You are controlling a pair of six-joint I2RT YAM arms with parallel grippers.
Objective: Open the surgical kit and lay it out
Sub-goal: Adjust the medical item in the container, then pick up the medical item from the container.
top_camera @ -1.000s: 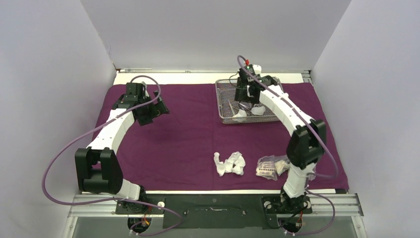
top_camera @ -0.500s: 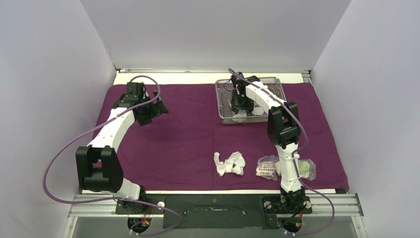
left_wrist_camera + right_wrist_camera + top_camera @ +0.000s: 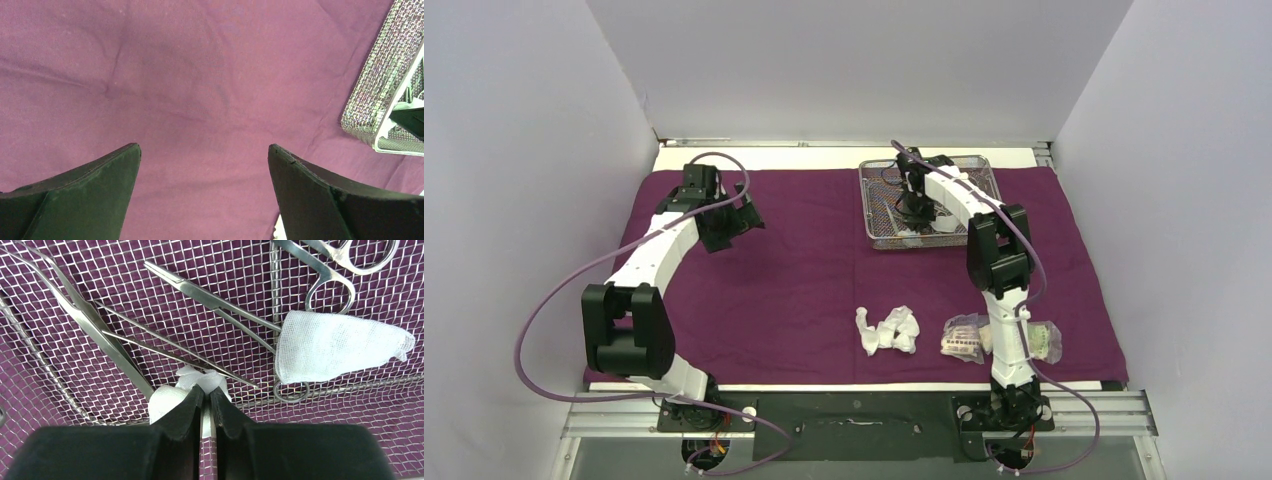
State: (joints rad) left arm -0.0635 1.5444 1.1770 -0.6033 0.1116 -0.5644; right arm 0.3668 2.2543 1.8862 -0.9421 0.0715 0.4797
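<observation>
gauze wad (in tray), in right hand

Deep purple cloth — silver diamond-mesh tray, white woven gauze, shiny steel forceps.

From overhead I can't make out what lies in the rectangular silver wire-mesh tray. My right arm lies across it, and the instruments are too small to tell apart. The clear plastic packets sit partly behind that arm's lower link.

In the right wrist view, the small white gauze wad is mostly covered by my black fingertips. The ring-handled steel forceps run off the top edge, and the long steel tweezers off the left. The larger white gauze fold hides part of the slim straight forceps.

In the left wrist view, the right edge cuts the tray off.
</observation>
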